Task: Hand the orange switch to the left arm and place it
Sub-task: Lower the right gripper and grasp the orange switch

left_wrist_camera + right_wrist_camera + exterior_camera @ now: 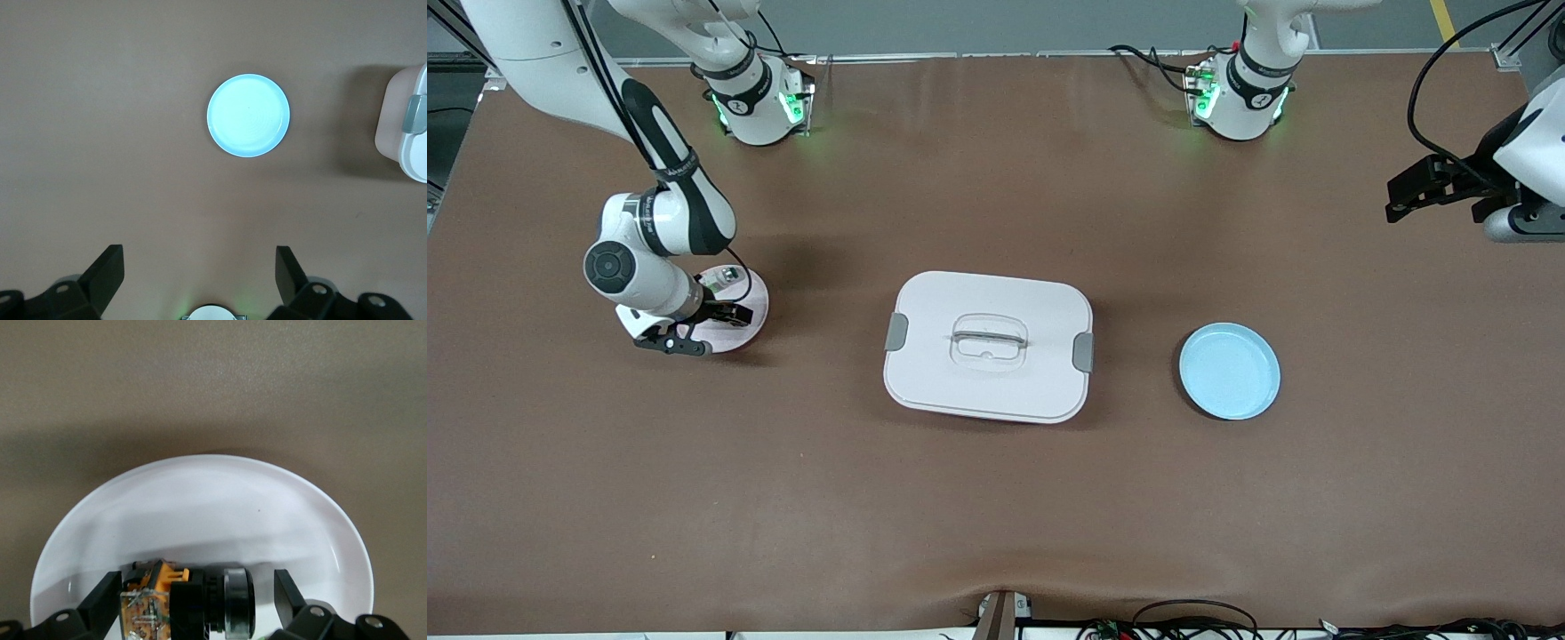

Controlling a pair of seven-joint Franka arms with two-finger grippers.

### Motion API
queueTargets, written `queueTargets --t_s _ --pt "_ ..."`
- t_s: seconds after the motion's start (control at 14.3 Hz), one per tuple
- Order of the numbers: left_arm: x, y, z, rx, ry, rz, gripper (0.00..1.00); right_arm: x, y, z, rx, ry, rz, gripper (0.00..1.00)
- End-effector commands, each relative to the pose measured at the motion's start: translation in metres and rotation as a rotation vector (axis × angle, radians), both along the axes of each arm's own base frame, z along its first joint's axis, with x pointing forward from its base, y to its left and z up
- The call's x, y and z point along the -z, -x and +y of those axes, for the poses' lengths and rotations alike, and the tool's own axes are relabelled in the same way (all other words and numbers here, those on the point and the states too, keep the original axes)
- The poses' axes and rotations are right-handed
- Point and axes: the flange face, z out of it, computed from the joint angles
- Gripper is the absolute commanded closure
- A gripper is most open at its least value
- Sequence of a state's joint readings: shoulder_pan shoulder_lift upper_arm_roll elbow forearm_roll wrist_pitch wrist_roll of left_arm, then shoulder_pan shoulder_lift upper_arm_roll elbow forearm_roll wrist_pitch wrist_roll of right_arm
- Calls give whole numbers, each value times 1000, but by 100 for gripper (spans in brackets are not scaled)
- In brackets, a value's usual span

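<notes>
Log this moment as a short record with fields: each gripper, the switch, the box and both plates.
right gripper: open, low over the round pink plate, fingers either side of the switch
orange switch: small black-and-orange block lying on the pink plate, not yet gripped
left gripper: open, empty, waiting in the air at the left arm's end of the table
box: large white rounded container with grey latches, lid on, mid-table between the plates
round light-blue plate: empty, toward the left arm's end
</notes>
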State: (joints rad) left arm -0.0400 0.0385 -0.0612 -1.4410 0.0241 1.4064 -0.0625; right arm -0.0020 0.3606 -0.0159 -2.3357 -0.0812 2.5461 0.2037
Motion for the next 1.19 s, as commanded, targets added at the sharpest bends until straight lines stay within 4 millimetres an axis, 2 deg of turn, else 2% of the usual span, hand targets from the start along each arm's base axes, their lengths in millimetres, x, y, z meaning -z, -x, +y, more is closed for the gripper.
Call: queueTargets --t_s 0.0,0.07,0.14,0.28,0.35,0.49,0.63,0.77,0.98,1.12 --pt "-6 2 1 3 -7 -12 0 0 3 4 8 12 0 0" --pt "-7 3 0 5 -7 -14 0 0 4 5 7 12 2 0" --pt "-8 3 2 2 -5 -15 0 0 4 8 -2 12 2 7" --pt "-8 4 2 2 -5 -15 0 0 4 11 -6 12 2 37" --pt "-8 3 2 2 -5 -17 0 0 4 13 -9 12 1 46" --pt "-10 4 3 2 -5 -18 0 0 4 14 -15 12 3 56" --pt "-9 4 5 -4 -6 -17 0 0 4 17 -19 11 5 73" --pt "-9 4 5 -4 -6 -17 0 -1 3 17 -25 10 3 79" --pt "-12 6 5 -6 -6 -20 0 -11 2 17 -33 13 23 79" --pt "-16 10 4 -4 -4 -21 0 -40 -3 24 -44 22 53 79"
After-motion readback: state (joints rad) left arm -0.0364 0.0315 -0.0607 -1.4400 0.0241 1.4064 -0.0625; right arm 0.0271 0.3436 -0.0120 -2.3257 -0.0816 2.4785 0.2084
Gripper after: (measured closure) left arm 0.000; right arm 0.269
